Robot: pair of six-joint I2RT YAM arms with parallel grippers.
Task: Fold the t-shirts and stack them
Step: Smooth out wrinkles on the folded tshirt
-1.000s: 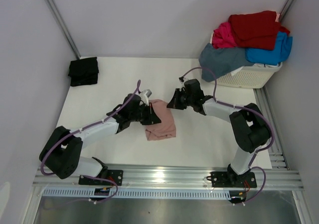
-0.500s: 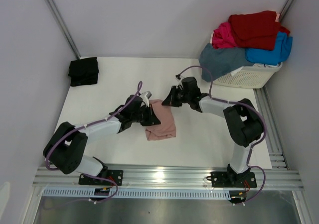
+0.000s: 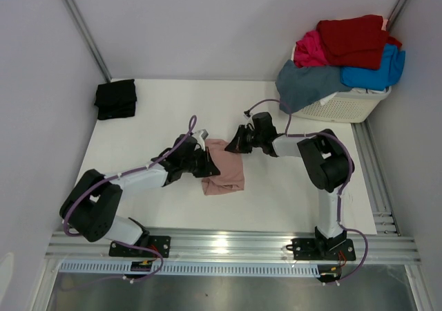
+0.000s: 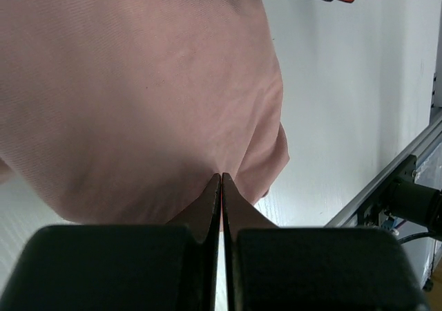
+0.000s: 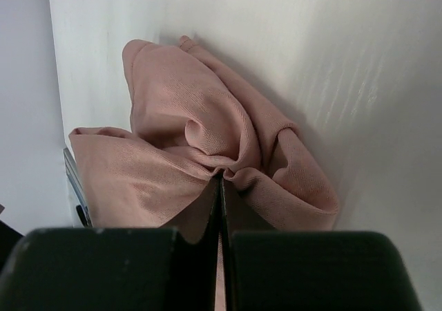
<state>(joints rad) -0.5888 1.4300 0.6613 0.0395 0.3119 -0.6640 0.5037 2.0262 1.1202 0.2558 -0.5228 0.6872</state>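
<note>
**Item 1. Pink tee** (image 3: 224, 169). It is bunched and loosely part-folded, and lies on the white tabletop (image 3: 166, 114) between my two arms. Every place below is given from this tee.

**Item 2. Left jaws.** They are clenched with the tips pressed together, nipping cloth at the pink tee's left edge. In the left wrist view a crease runs into the tips. My left arm (image 3: 135, 180) reaches in from the tee's near left.

**Item 3. Right jaws.** They are clenched on a gathered fold at the pink tee's far right corner. In the right wrist view the cloth puckers into the tips. My right arm (image 3: 304, 148) comes in from the tee's right.

**Item 4. Black tee** (image 3: 115, 99). It is folded flat on the tabletop, well apart from the pink tee, to its far left.

**Item 5. Basket** (image 3: 356, 105). It is white and slatted, well apart from the pink tee, to its far right.

**Item 6. Basket contents, heaped.**
- The red tee (image 3: 352, 40) lies on top.
- The magenta tee (image 3: 311, 50) is beside the red one, on the side toward the pink tee.
- The blue tee (image 3: 378, 70) lies under the red one.
- The slate tee (image 3: 307, 84) hangs over the basket rim on the side nearest the pink tee.
</note>
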